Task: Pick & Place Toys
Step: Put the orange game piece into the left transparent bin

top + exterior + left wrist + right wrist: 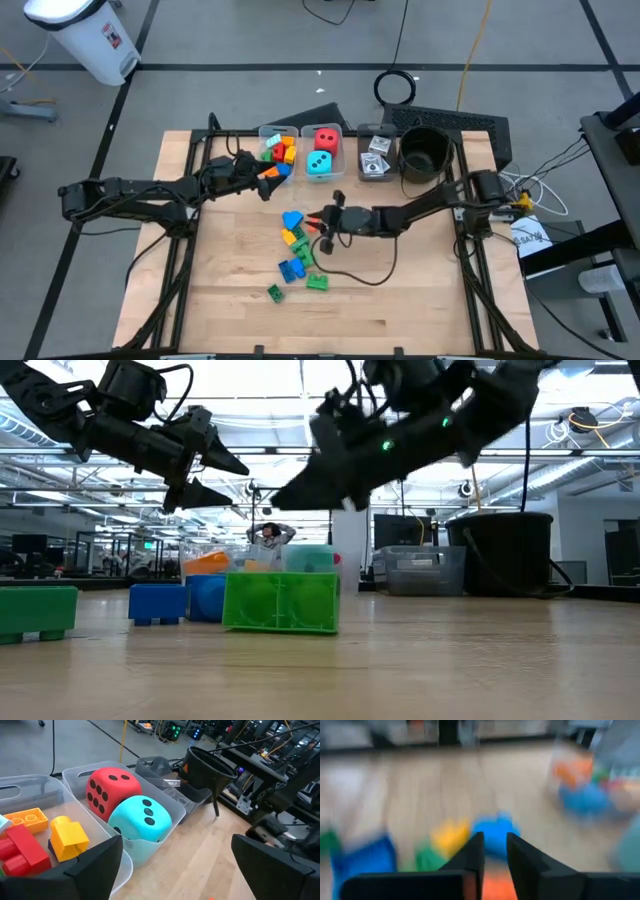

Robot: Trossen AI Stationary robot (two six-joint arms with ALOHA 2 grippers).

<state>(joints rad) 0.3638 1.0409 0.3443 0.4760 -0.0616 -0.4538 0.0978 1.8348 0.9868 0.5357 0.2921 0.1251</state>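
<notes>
High view shows the right tool (pixel 318 222) well above the heap of loose bricks (pixel 296 250) on the counter (pixel 420 280), near side of the brick bin (pixel 278 146). I judge the step to be picking a brick from that heap; next it must settle around one piece and lift toward the bin. Its fingers stand nearly together with a slim gap, but whether they grip anything I cannot tell. Just beside the bin, the left tool (pixel 268 178) hangs wide apart, empty.
</notes>
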